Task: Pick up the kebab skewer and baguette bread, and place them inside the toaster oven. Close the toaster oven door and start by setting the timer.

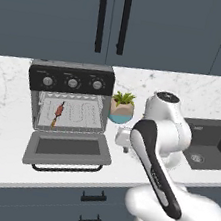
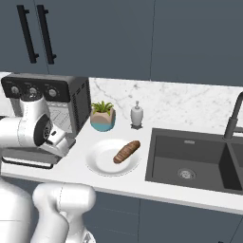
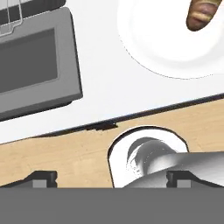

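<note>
Standing on the table (image 1: 9, 152): oven (image 1: 68, 103), door (image 1: 68, 149) folded down flat in front of it, three knobs along its black top panel. Skewer (image 1: 58, 113) inside the oven, lying on the wire rack toward the left. White plate (image 2: 102, 163) right of the oven; bread (image 2: 126, 151) resting on it, tilted, apart from the skewer. Potted plant (image 2: 103, 116) and soap dispenser (image 2: 136, 114) behind the plate. Sink (image 2: 190, 161) further right of the oven. End effector (image 3: 111, 180) fingertips spread wide apart, holding nothing, between the door and the plate.
</note>
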{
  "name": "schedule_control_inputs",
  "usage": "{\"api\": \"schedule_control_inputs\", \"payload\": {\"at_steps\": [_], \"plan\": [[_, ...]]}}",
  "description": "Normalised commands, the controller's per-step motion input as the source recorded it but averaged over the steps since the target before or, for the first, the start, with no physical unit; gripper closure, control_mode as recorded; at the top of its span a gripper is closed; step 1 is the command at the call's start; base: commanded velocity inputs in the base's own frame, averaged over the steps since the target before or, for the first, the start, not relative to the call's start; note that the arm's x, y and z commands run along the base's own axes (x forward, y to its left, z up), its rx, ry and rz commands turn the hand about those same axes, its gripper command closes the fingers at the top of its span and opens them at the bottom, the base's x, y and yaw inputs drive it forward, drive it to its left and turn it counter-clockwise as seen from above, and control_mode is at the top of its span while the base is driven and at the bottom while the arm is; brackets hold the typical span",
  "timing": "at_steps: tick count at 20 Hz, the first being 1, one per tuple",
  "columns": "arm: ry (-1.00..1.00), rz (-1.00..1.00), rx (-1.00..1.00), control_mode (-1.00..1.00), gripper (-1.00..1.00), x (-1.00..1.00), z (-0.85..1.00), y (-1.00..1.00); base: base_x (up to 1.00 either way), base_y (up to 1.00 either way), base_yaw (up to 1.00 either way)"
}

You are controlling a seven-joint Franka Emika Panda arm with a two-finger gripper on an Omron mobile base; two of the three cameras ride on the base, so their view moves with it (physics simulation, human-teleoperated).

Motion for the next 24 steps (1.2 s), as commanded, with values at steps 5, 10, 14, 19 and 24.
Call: {"api": "schedule_control_inputs", "payload": {"at_steps": [5,10,14,19,24], "plan": [[0.05,-0.18,-0.05,-1.00,-1.00,0.00,0.05,-1.00,0.00,0.00,0.00],[0.16,-0.18,-0.10,-1.00,-1.00,0.29,0.00,-1.00,0.00,0.00,0.00],[0.13,-0.11,-0.04,-1.00,-1.00,0.64,0.00,-0.88,0.00,0.00,0.00],[0.02,-0.08,0.00,-1.00,-1.00,0.57,-0.01,-0.12,0.00,0.00,0.00],[0.00,-0.09,0.00,-1.00,-1.00,0.42,-0.27,0.00,0.00,0.00,0.00]]}}
